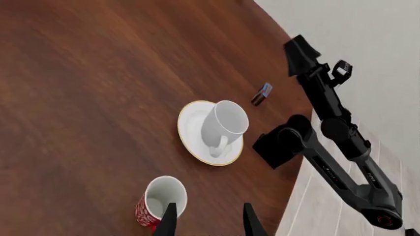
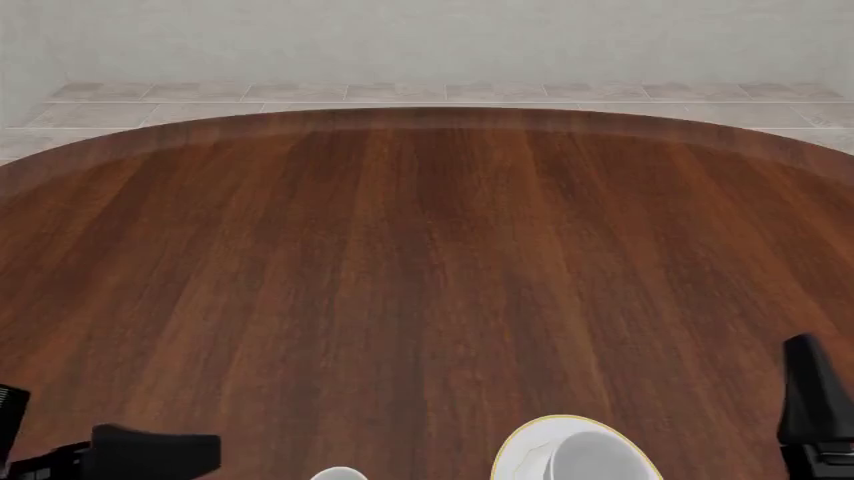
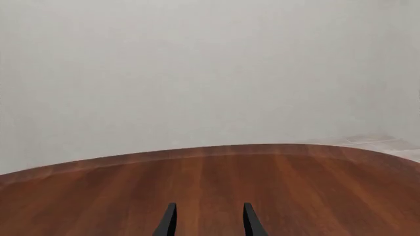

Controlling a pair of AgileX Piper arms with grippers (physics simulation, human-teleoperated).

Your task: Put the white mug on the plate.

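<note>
Brown wood-grain counter [image 2: 427, 280] fills the front view. At its near edge, about five o'clock, sits the plate [image 1: 194, 132], and the white mug [image 1: 226, 120] already rests on it, seemingly standing upright with its mouth up, handle toward the plate's rim. Nearby stands a red-patterned cup [image 1: 157, 201]. The left gripper [image 1: 208, 221] hovers released, empty, close to that cup; the right gripper [image 3: 207, 221] is likewise spread and holds nothing. Front view crops mug and plate.
</note>
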